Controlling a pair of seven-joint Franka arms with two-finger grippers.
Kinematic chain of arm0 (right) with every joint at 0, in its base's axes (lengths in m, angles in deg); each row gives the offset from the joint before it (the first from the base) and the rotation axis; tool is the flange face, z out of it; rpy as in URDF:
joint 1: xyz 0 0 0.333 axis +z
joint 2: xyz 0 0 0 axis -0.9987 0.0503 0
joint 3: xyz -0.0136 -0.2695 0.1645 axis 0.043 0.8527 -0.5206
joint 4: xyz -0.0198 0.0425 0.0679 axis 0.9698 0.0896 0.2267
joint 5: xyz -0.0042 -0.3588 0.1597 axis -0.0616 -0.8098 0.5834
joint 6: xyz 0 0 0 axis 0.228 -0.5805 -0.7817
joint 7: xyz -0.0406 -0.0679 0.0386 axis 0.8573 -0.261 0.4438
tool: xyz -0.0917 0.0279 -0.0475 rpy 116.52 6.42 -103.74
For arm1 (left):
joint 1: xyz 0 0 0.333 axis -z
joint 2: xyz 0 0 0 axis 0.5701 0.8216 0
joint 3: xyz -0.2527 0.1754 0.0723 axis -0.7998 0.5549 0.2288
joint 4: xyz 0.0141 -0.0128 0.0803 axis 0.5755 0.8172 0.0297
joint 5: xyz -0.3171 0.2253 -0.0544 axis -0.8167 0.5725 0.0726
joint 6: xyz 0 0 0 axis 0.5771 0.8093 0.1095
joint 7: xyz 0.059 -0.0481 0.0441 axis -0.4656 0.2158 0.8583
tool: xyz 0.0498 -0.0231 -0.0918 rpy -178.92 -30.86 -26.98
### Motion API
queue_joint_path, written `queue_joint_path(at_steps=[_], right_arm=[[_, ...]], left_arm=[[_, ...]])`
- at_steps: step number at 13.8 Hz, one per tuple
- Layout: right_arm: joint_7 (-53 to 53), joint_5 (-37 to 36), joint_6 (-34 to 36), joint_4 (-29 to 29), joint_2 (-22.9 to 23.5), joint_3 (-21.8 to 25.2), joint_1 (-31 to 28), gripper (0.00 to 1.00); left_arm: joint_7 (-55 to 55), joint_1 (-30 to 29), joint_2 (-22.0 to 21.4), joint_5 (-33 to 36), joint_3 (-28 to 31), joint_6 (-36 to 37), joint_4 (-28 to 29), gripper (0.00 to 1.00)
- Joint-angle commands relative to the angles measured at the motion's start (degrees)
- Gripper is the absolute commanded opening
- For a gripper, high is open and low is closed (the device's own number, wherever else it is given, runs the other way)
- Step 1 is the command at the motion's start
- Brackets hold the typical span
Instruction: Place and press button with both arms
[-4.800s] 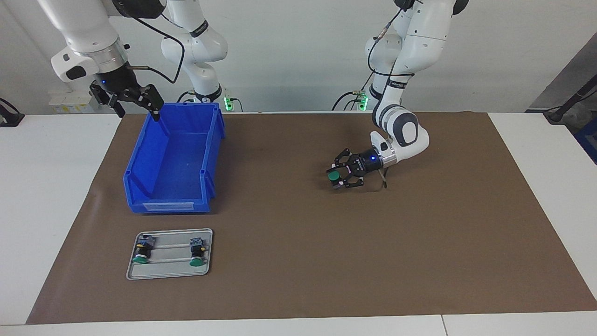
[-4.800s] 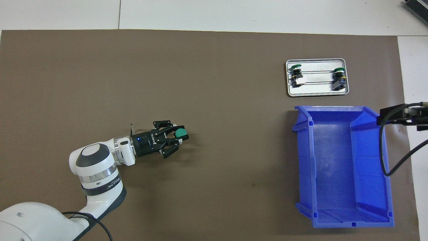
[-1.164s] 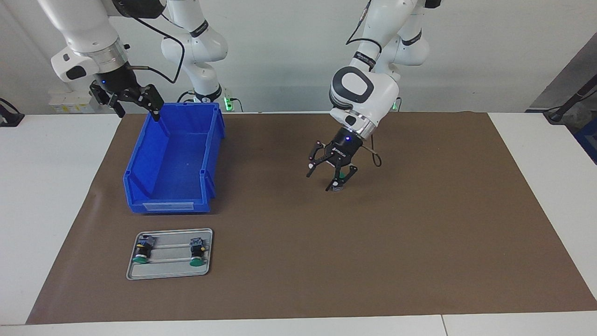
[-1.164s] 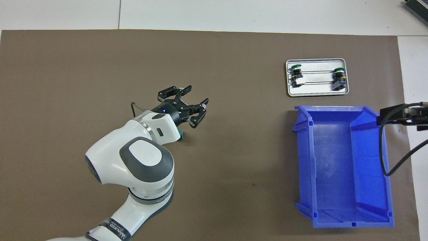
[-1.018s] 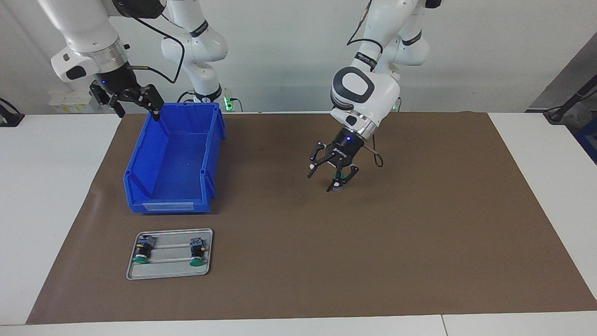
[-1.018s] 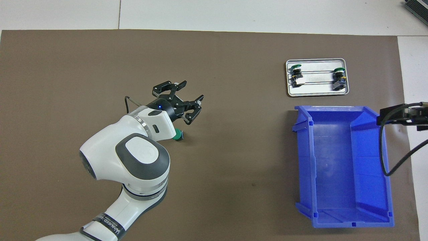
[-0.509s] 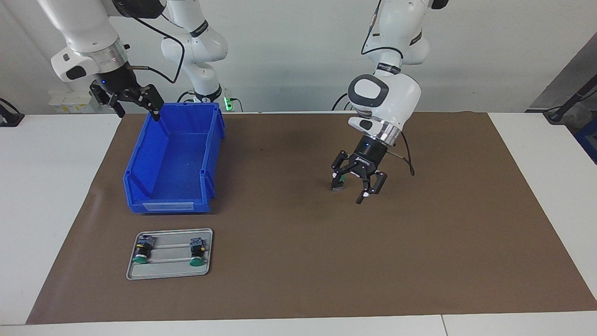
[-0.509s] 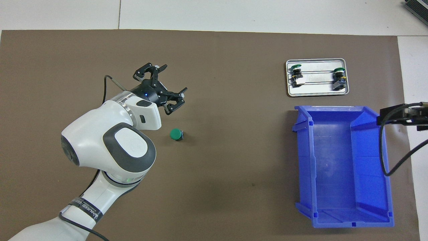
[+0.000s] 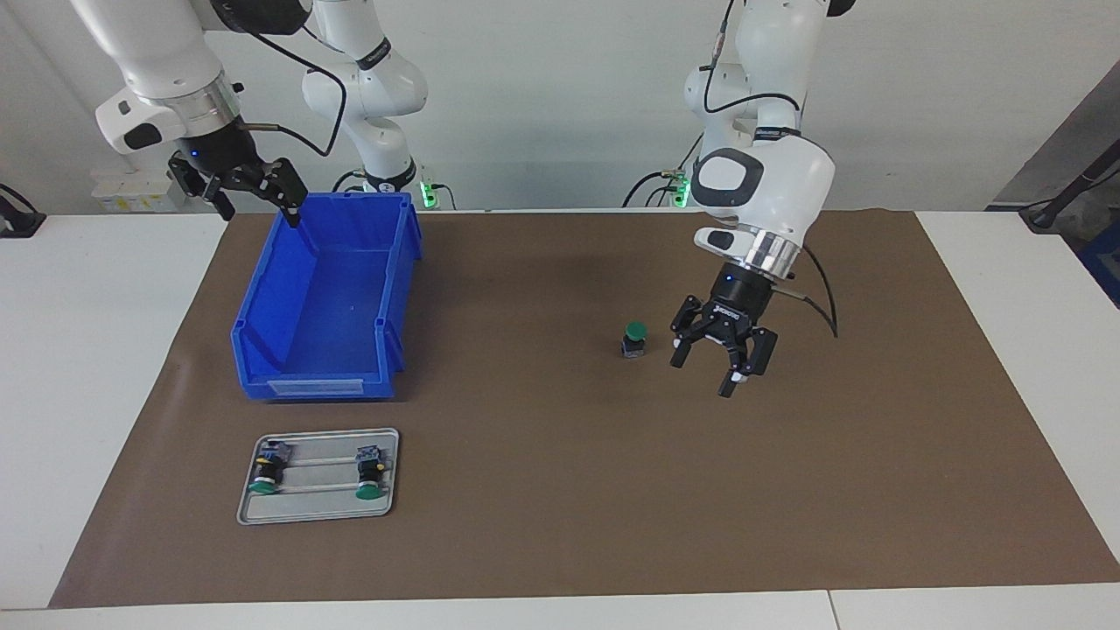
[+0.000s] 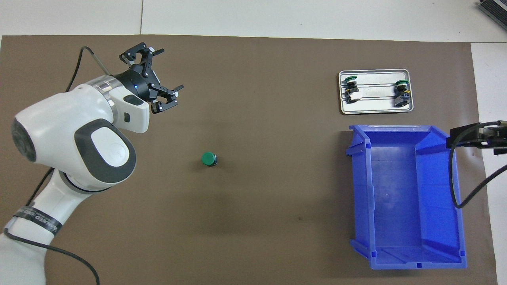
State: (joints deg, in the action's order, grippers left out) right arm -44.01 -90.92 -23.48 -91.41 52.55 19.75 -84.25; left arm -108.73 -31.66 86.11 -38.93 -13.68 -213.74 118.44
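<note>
A big brown mat (image 9: 542, 490) covers most of a white table (image 9: 79, 367). A plain pale wall (image 9: 542, 96) stands at the robots' end of the room.

The button (image 9: 634, 338) stands alone on the mat, green cap up, near the middle of the table. Nothing holds it.

The left gripper (image 9: 710, 367) hangs over the mat some way from the button, toward the left arm's end of the table. Its fingers (image 9: 739, 378) are spread apart and hold nothing. It does not touch the button.

The right gripper (image 9: 254, 201) waits up in the air over the corner of a blue bin (image 9: 302, 389), at the bin's end farthest from the robots. Its fingers are spread too, with nothing in them.

The blue bin sits on the mat toward the right arm's end of the table. It has an open top and a pale label on its low end wall.

A small grey tray (image 9: 318, 518) lies on the mat, farther from the robots than the bin. Two more green buttons (image 9: 262, 477) lie on their sides in it, one at each end.
</note>
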Motion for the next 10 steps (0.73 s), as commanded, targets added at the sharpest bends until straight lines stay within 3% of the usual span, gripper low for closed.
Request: queue_joint_path(at_steps=[1,5,7,10], right_arm=[[1.08,0.77,0.74,0.19,-0.17,-0.13,-0.41,1.0],[1.16,0.86,0.74,0.19,-0.17,-0.13,-0.41,1.0],[1.16,0.86,0.74,0.19,-0.17,-0.13,-0.41,1.0],[1.16,0.86,0.74,0.19,-0.17,-0.22,-0.41,1.0]], left_arm=[[-0.14,-6.07,-0.89,8.86,-0.3,13.67,-4.42,0.99],[0.3,-8.9,-6.33,19.95,-0.39,33.2,-5.75,0.99],[2.14,-8.81,-8.45,21.9,-0.3,41.55,-5.75,0.99],[14.14,-7.76,-10.73,24.37,-0.56,48.86,-5.13,0.99]])
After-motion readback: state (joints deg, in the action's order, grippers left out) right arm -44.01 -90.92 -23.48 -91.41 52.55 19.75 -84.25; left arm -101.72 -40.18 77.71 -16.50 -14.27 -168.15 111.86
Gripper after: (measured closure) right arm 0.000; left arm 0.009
